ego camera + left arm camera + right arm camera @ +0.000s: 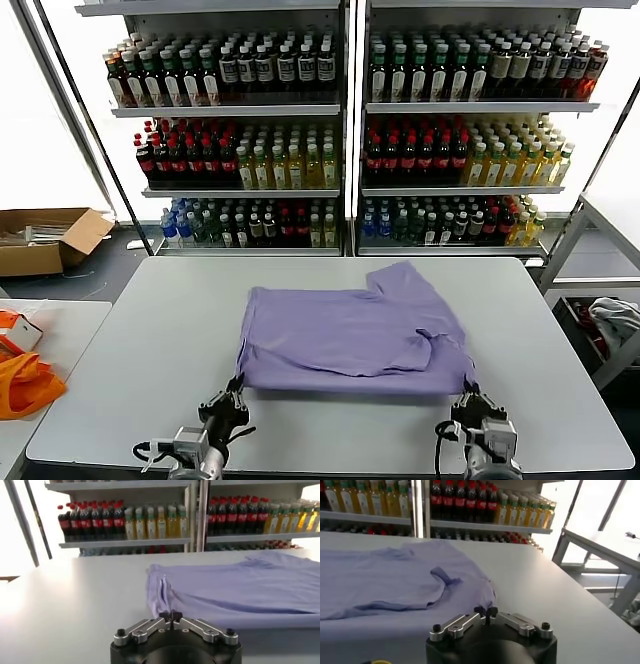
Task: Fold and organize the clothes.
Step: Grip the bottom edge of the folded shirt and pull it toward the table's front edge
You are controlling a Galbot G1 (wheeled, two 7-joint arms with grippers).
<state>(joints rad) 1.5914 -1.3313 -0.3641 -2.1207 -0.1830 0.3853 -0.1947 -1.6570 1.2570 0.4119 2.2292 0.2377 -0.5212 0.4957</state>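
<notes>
Fingers (171,615) of the left gripper (229,407) are seen pressed together, tips meeting just at the near edge of the lavender T-shirt (350,335); a pinch of cloth is caught between them. The right gripper (478,408) is likewise clenched, its fingers (487,612) closed at the shirt's near right corner, and the fabric is held there too. Both grippers are placed low over the near side of the table (130,380), one at each front corner of the garment.

The T-shirt is held up at its near edge by the grippers over the middle of the table, folded over itself, with a short sleeve (405,283) angled toward the far right and a small tuck of cloth raised near its right side. The plain side is shown uppermost.

Beyond the table, two shelving units (345,110) filled with rows of bottled drinks are set. A cardboard box (45,238) is seen on the floor at far left, and an orange bag (22,385) is placed on a side surface to the left. A whitish cloth bundle (615,318) is held in a rack to the right. Nothing is placed between the grippers and the shirt.
</notes>
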